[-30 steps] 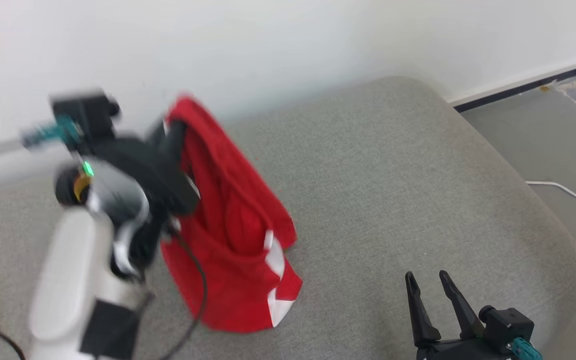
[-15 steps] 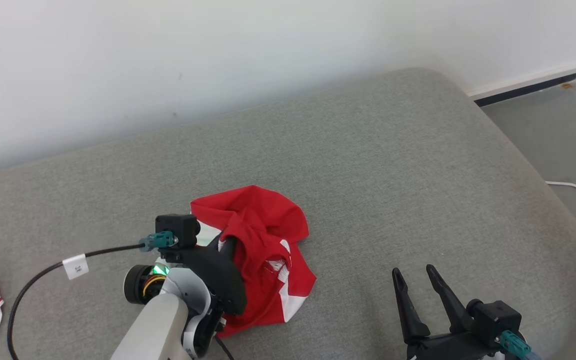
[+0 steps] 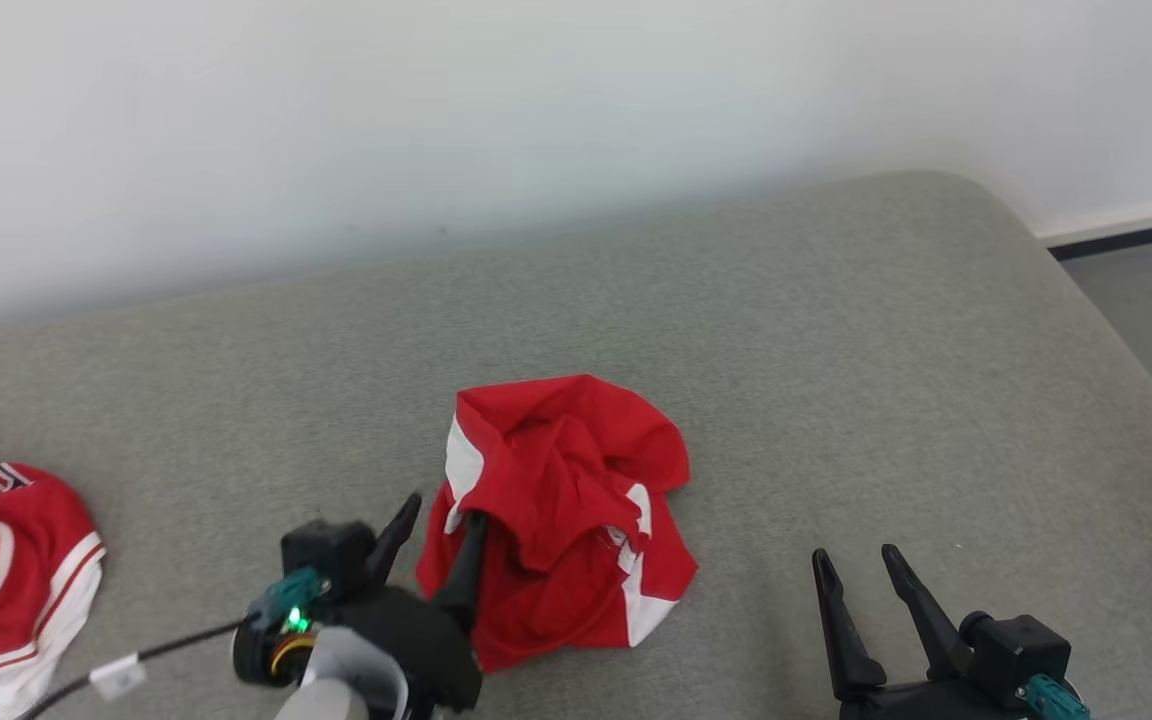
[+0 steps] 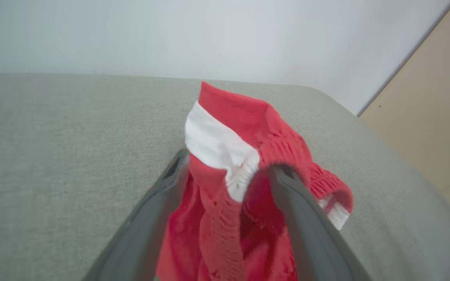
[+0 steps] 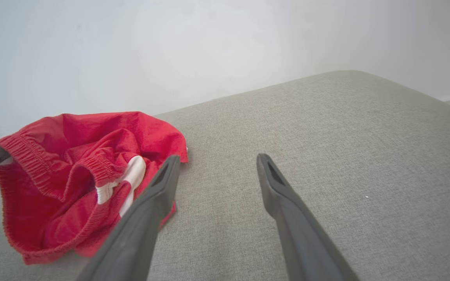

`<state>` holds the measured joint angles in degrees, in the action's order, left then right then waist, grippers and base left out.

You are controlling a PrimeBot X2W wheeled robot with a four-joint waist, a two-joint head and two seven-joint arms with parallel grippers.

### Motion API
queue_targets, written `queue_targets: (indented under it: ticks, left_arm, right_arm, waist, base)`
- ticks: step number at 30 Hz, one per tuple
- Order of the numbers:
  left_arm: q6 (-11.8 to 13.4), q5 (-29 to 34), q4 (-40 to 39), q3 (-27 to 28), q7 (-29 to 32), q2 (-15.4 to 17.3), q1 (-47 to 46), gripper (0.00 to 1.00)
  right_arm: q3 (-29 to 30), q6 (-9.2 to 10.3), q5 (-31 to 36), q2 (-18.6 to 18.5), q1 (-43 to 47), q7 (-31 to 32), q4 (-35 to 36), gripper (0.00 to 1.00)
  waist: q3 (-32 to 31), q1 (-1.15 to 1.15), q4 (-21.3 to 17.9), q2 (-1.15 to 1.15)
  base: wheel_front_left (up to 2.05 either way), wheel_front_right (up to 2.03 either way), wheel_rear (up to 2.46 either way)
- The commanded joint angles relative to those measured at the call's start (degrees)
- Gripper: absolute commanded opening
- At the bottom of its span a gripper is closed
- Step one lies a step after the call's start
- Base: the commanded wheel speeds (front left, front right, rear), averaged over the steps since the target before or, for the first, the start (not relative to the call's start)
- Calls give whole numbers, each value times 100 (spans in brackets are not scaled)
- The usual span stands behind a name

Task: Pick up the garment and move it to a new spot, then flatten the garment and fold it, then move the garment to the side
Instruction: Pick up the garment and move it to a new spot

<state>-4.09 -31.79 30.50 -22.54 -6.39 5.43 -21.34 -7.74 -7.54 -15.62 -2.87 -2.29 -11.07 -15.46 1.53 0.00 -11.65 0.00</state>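
across the middle of the grey cushion [image 3: 836, 330], the red garment [image 3: 561, 500] is seen lying in a crumpled heap, with its white side panels and elastic waistband bunched upward. the left gripper [image 3: 444, 515] is set at the heap's near-left edge with its jaws spread wide. cloth is draped loosely between and over the fingers [image 4: 301, 218] but nothing is pinched, so the garment is judged to be set down at its new spot. the right gripper [image 3: 854, 552] is held apart to the right, jaws wide and empty, presumably ready for flattening, a step not yet begun. a second red garment [image 3: 6, 560] is seen well apart at the far left.
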Motion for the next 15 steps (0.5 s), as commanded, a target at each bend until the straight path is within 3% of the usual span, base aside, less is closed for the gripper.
queue_targets:
  ticks: [1,8,15]
  left_arm:
    - [65,36,-68,23,-53,66,217,100]
    - [335,-29,-825,332,-594,356,1109,100]
    - [506,287,-1582,784,-878,555,1867,100]
  right_arm:
    - [7,10,5,-4,67,26,34,100]
    - [212,10,55,-3,219,80,126,100]
    - [364,10,131,-3,290,119,233,100]
  waist:
    - [-127,0,242,0]
    - [-268,0,632,0]
    - [-366,0,835,0]
  base:
    - [0,0,0]
    - [0,0,0]
    - [0,0,0]
